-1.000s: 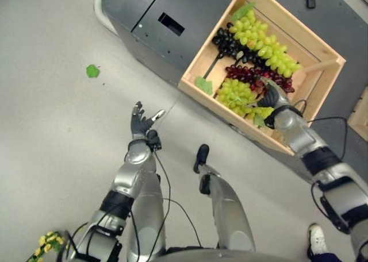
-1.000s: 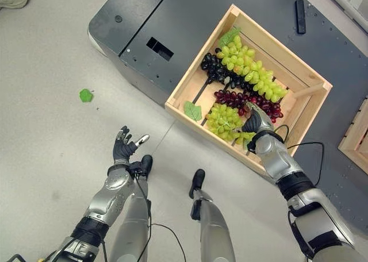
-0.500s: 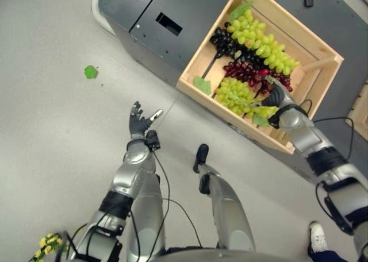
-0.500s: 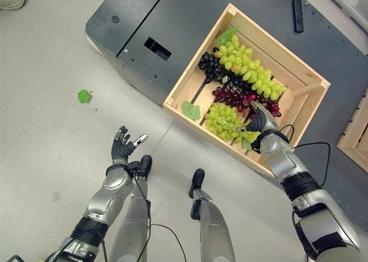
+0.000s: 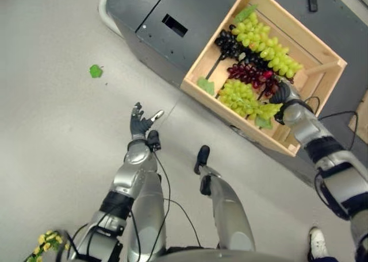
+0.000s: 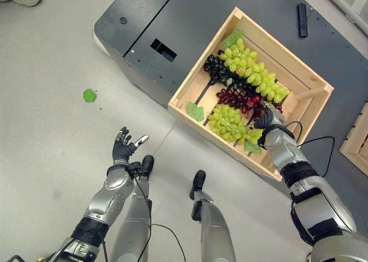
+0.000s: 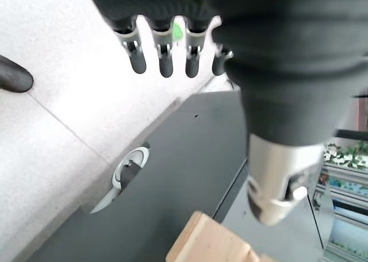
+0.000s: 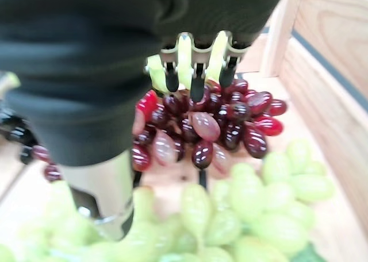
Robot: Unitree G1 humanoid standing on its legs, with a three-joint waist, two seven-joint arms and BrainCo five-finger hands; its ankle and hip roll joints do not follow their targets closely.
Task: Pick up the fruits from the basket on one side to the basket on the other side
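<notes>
- The right hand [image 6: 265, 119] is inside the wooden crate [image 6: 202, 70], at the right of the frame. Its fingers [image 8: 197, 81] are straight, touching the red grapes [image 8: 202, 128], with nothing held.
- The grapes are round and shiny, so they could slip out or catch on the green grapes [image 6: 226, 123] just beside them.
- The stem may be hidden, I think.
- The left hand [image 5: 138, 123] hangs open over the smooth grey floor [image 5: 52, 130].

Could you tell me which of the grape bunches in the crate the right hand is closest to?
The red grape bunch in the middle of the wooden crate: the right hand has its fingertips right at it, unlike the green and black bunches.
</notes>
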